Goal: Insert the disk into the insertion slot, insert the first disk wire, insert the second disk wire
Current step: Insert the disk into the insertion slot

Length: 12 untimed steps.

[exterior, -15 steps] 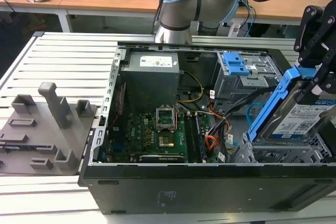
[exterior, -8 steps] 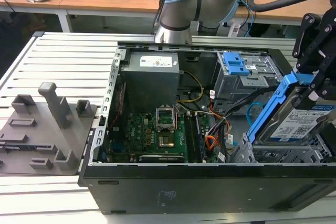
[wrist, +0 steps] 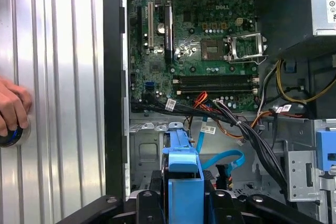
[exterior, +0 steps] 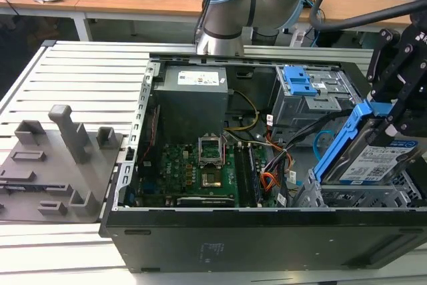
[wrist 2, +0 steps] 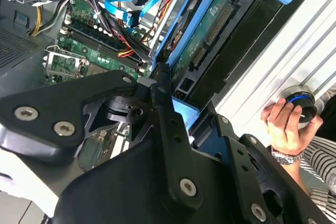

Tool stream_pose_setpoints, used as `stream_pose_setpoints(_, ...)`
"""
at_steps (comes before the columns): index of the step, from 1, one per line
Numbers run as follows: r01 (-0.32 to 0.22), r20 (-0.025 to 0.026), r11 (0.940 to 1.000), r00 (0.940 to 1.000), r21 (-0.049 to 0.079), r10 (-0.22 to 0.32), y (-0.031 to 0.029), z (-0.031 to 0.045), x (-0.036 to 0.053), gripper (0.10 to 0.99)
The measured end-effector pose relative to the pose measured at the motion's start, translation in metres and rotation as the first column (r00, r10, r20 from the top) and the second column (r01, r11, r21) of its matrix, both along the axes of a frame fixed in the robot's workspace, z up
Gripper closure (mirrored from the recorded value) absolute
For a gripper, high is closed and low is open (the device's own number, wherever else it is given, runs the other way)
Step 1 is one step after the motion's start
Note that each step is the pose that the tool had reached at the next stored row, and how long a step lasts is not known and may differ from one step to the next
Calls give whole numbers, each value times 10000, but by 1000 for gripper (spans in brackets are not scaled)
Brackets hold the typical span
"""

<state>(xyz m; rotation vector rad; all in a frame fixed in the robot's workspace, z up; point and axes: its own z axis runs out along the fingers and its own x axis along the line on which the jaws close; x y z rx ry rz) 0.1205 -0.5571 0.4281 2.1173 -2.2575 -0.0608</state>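
The disk, silver with a white label in a bright blue carrier, is tilted over the insertion slot, its low end down at the slot's silver perforated cage. That cage sits in the corner of the open computer case on the exterior view's right. My gripper is part open around the disk's raised end. In the first wrist view the blue carrier sits between my black fingers, with the cage beyond. The second wrist view shows the disk edge-on. A loose blue flat cable lies beside the cage.
A grey bay with blue latches stands behind the slot. The motherboard and power supply fill the case's middle. Wire bundles run near the cage. A person's hand rests on a round knob on the slatted table. Grey fixtures stand on the exterior view's left.
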Motion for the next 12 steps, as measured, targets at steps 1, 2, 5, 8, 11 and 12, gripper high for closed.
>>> stream_pose_setpoints(1,0,0,10000,10000,1,0,0,-7,0,722)
stream_pose_setpoints(2,0,0,10000,10000,0,0,0,-14,0,722)
stream_pose_setpoints(5,0,0,10000,10000,1,0,0,-39,0,722)
stream_pose_setpoints(8,0,0,10000,10000,0,0,0,-69,0,722)
stream_pose_setpoints(11,0,0,10000,10000,1,0,0,-97,0,722)
stream_pose_setpoints(12,0,0,10000,10000,1,0,-1,-122,0,722)
